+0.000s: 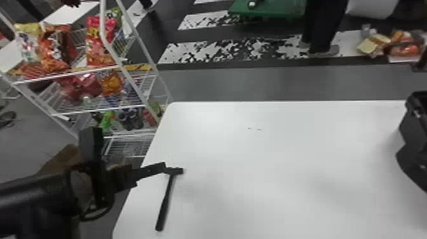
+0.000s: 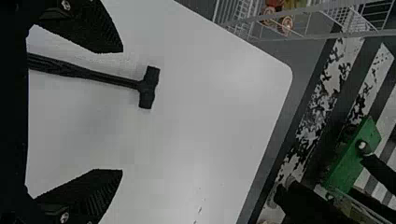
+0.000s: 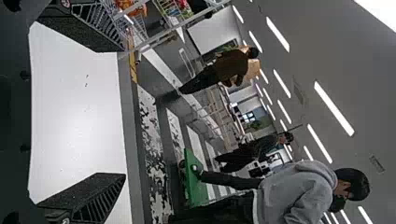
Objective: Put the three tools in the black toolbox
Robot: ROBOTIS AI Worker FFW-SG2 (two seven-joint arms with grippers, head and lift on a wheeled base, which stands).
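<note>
Black, slender-handled hammer [image 1: 166, 200]: presumably rigid, head-heavy; advise gripping handle [image 2: 107, 78] near head [image 2: 148, 87]. Left black gripper [image 2: 122, 110], right black gripper [image 3: 125, 112]: both released.

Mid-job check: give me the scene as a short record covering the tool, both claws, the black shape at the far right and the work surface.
tool: hammer, lying on the table's left part, handle toward the robot
left claw: left claw open, fingers clear of the hammer's head
right claw: right claw open, nothing between its fingertips
black shape: black shape at the head view's right edge; toolbox or arm, cannot tell
surface: white table with rounded corners
beyond table: wire rack with snack bags, ahead on the left
</note>
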